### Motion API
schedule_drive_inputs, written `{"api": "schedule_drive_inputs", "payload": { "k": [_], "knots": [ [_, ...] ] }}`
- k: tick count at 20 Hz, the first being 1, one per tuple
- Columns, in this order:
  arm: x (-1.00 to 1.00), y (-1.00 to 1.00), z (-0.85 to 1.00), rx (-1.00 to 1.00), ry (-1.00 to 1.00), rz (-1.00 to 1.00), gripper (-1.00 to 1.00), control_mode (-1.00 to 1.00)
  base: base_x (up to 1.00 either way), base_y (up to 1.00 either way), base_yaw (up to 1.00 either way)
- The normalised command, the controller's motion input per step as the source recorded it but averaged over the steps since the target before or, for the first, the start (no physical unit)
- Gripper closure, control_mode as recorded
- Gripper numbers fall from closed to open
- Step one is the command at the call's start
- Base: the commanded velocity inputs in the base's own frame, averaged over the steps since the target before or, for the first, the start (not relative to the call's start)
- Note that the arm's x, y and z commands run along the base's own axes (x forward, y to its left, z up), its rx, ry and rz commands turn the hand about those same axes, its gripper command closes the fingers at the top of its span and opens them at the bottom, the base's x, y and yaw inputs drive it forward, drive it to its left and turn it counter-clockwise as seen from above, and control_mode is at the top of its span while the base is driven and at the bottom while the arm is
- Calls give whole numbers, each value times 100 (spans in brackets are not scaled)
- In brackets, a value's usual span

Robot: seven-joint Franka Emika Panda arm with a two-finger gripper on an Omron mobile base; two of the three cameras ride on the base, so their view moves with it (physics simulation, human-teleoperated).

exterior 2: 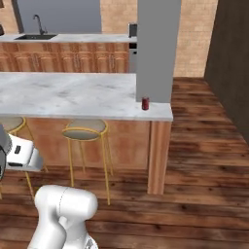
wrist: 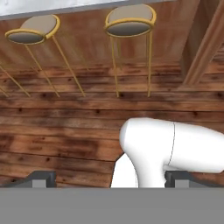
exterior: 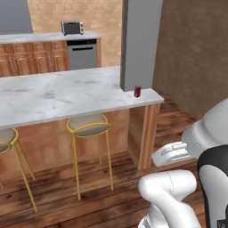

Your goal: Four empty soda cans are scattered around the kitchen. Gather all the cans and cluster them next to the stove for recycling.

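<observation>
A: Where is the gripper (wrist: 109,179)?
B: Above counter height, facing the floor, fingers spread wide, grasping nothing.
A: And the soda can (exterior: 137,91)?
B: Upright on the island counter (exterior: 53,95), at its corner beside the grey pillar (exterior: 140,42), well beyond the fingers.

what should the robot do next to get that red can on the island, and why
Probably drive closer to the island counter and reach out the arm: the soda can stands upright at the counter's end by the grey pillar, while the open gripper hangs above counter height, facing the floor.
</observation>
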Motion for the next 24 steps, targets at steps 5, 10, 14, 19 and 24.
{"api": "schedule_drive_inputs", "payload": {
  "k": [5, 10, 14, 19, 24],
  "knots": [
    [0, 0, 0, 0, 0, 0, -100, 100, 41, -86, 0],
    [0, 0, 0, 0, 0, 0, -100, 100, 65, -71, 0],
    [0, 0, 0, 0, 0, 0, -100, 100, 75, -55, 0],
    [0, 0, 0, 0, 0, 0, -100, 100, 65, -46, 0],
    [0, 0, 0, 0, 0, 0, -100, 100, 30, -49, 0]
  ]
}}
